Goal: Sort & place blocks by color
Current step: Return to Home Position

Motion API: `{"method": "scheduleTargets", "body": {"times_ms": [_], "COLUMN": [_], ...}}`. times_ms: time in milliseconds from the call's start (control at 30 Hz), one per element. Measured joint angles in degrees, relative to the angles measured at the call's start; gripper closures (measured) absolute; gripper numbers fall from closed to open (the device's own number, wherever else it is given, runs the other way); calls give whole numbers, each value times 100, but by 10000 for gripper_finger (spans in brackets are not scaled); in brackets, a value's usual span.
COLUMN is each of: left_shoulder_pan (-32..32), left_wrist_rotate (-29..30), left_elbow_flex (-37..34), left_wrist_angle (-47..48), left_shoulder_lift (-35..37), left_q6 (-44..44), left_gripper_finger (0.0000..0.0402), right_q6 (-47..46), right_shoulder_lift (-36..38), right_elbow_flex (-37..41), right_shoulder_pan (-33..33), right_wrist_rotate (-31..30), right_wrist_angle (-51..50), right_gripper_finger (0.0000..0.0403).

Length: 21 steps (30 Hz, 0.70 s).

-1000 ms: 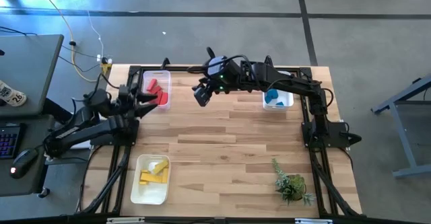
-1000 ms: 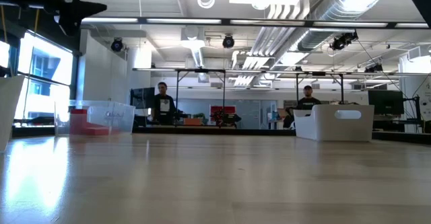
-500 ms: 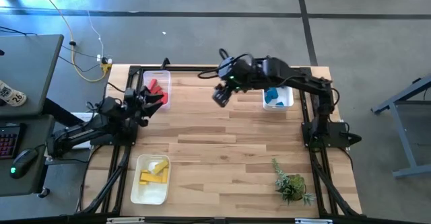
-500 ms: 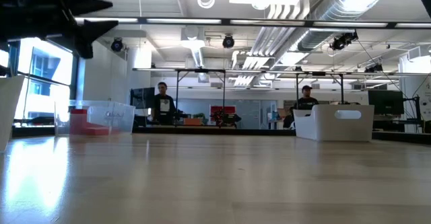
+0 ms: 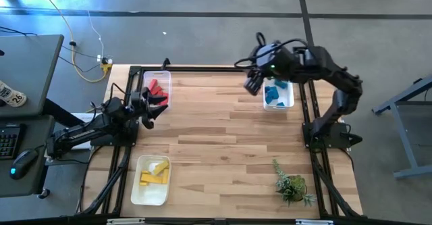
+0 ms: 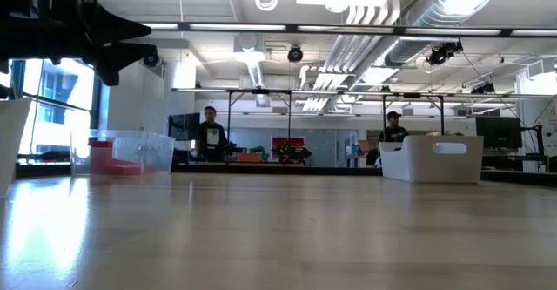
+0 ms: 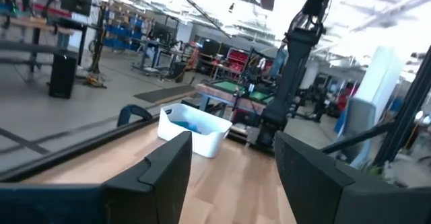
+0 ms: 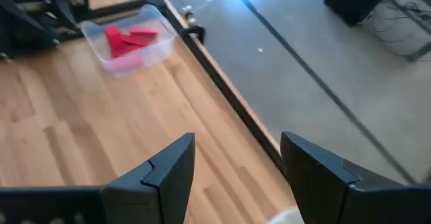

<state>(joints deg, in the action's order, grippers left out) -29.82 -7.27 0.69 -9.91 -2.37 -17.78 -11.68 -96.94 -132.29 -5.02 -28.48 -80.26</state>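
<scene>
High view: my left gripper (image 5: 152, 104) hung at the corner of the clear bin (image 5: 167, 82), the red blocks (image 5: 154, 88) lying inside it. Could not tell from above whether the tips overlapped the rim or sat just beside it. My right gripper (image 5: 252, 84) was raised at the far edge of the table (image 5: 229, 151), just beside the upper white bin (image 5: 291, 105) with the blue blocks (image 5: 274, 94) in it. Yellow blocks (image 5: 154, 175) sat in the lower white bin (image 5: 137, 192), well apart from both arms. I saw no loose block on the wood, so the sorting looked finished.

Left wrist view: my fingers (image 7: 156, 173) were spread wide, with nothing between them. Right wrist view: same, fingers (image 8: 165, 173) wide apart and empty.

Risks as I judged them:
- The left arm was the closer call. Folding home on a low swing could clip the clear bin; it looked light and would probably slide or tip, spilling red blocks back onto the table.
- The right arm's elbow and wrist hung over the upper white bin. Dropping before clearing sideways could catch its rim and shift it.
- The plant (image 5: 291, 183) stood near the right base post, but looked to be out of any likely path.
</scene>
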Motion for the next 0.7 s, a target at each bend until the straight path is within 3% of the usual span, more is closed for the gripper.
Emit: {"method": "scheduleTargets", "body": {"times_ms": [367,533,700], "left_shoulder_pan": [-2,-3,-2], "left_wrist_rotate": [37,99,105], "left_elbow_flex": [0,0,0], "left_wrist_angle": [3,23,24], "left_shoulder_lift": [0,0,0], "left_q6": [1145,1595,1514], "left_gripper_finger": [204,204,204], "right_q6": [-221,-219,-107], "right_shoulder_lift": [221,962,2250], "right_elbow_flex": [224,2185,4575], "right_shoulder_pan": [-100,-223,-446], "right_wrist_rotate": [-971,-924,219], "right_wrist_angle": [-876,181,2264], "right_gripper_finger": [196,196,196]}}
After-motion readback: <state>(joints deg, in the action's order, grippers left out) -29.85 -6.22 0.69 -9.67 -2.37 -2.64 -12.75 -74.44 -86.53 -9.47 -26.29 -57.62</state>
